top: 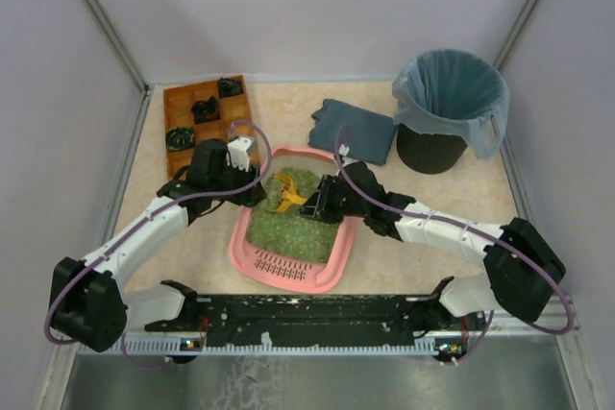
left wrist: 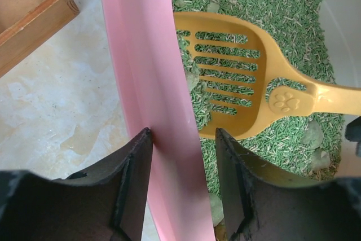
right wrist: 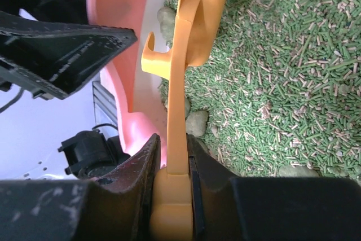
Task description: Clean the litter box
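As the overhead camera shows it, the left gripper [top: 256,193] sits at the left rim of the pink litter box [top: 293,274]. The right gripper [top: 309,204] hangs over the green litter [top: 293,232] just to its right, with a yellow scoop [top: 285,197] between the two. A wooden tray [top: 205,120] lies beyond the left gripper. A folded blue-grey cloth [top: 354,130] and a lined black bin [top: 450,117] lie beyond the right one.

From the left wrist, the two black fingers [left wrist: 132,190] straddle the box's rim. The outer one touches the rim's outer edge above the table [left wrist: 62,111]. The inner one stands inside the box, with a thin strip of litter showing between it and the rim. They do not clamp the wall. Just ahead of the inner finger the scoop's slotted blade lies on the litter, its handle running off to the right.

From the right wrist, that gripper's pads [right wrist: 130,196] are closed tight on the scoop's handle, which runs straight ahead of them. Litter with a few pale clumps [right wrist: 197,122] lies to the right of the handle. The pink wall and the left gripper's black body lie to its left.
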### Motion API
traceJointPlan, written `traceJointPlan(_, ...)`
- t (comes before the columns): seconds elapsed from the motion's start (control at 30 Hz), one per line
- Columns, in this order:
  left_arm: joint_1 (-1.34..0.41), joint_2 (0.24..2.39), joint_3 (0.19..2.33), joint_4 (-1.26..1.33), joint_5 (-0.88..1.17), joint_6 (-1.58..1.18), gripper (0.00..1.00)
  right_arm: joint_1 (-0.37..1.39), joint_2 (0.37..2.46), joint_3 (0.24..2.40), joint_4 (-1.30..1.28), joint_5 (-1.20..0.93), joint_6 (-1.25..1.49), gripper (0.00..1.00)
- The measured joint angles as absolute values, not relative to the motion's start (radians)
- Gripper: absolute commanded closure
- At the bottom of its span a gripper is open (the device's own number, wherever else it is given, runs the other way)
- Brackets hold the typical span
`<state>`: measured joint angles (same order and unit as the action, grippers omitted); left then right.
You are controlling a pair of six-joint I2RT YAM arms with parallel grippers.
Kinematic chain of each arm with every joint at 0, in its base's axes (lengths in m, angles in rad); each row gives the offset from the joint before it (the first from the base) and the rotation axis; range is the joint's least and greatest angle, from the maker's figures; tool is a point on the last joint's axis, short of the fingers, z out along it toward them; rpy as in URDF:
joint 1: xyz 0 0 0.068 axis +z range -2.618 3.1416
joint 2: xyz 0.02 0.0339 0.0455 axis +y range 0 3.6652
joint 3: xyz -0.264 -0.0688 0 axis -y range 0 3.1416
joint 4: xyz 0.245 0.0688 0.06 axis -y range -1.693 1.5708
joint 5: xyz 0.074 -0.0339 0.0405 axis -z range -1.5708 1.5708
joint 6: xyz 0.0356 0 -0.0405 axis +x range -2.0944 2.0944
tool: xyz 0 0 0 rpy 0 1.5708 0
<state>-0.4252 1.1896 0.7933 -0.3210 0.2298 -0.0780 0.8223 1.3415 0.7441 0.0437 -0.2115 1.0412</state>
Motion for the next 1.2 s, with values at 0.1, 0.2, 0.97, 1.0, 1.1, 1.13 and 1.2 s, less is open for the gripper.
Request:
traceJointPlan(0.1, -0.426, 1.19, 0.793, -0.322, 0.234, -0.079, 0.44, 0.815, 1.314, 0.744, 0.044, -0.211, 1.044, 1.0)
traceJointPlan(0.2, -0.426, 1.19, 0.793, -0.322, 0.236, -0.079, 0.43, 0.81, 1.289, 0.744, 0.044, -0.211, 1.044, 1.0)
traceJointPlan(0.97, -0.43, 1.082, 0.78, -0.313, 0.218, -0.087, 0.15, 0.791, 1.118, 0.559, 0.089, -0.217, 1.051, 1.0)
traceJointPlan(1.0, -0.43, 1.072, 0.778, -0.313, 0.212, -0.089, 0.15, 0.789, 1.1, 0.547, 0.101, -0.218, 1.053, 1.0)
traceJointPlan(1.1, -0.43, 1.035, 0.768, -0.305, 0.183, -0.094, 0.14, 0.786, 1.037, 0.508, 0.133, -0.22, 1.056, 1.0)
traceJointPlan(1.13, -0.43, 1.023, 0.765, -0.302, 0.173, -0.097, 0.14, 0.785, 1.011, 0.495, 0.145, -0.221, 1.058, 1.0)
traceJointPlan(1.2, -0.43, 0.993, 0.753, -0.289, 0.146, -0.102, 0.15, 0.782, 0.953, 0.455, 0.192, -0.221, 1.059, 1.0)
